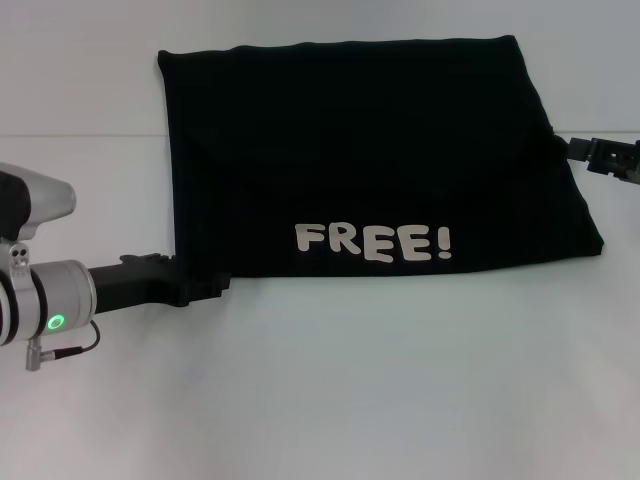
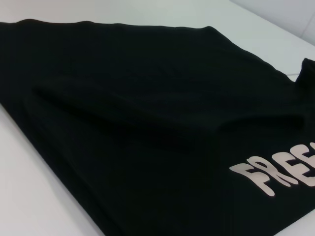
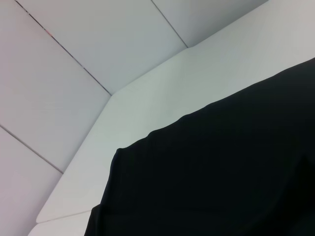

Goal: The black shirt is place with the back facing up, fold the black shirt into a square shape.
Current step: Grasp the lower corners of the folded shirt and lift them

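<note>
The black shirt lies on the white table as a wide rectangle of folded layers, with white "FREE!" lettering facing up near its front edge. My left gripper sits at the shirt's front left corner, touching the hem. At the shirt's right edge, about halfway back, my right gripper hovers well above the fabric. The left wrist view looks across the shirt, showing a raised fold ridge and part of the lettering. In the right wrist view the shirt fills the lower part.
The white table stretches bare in front of the shirt and to its left. A pale panelled wall stands behind the table's far edge.
</note>
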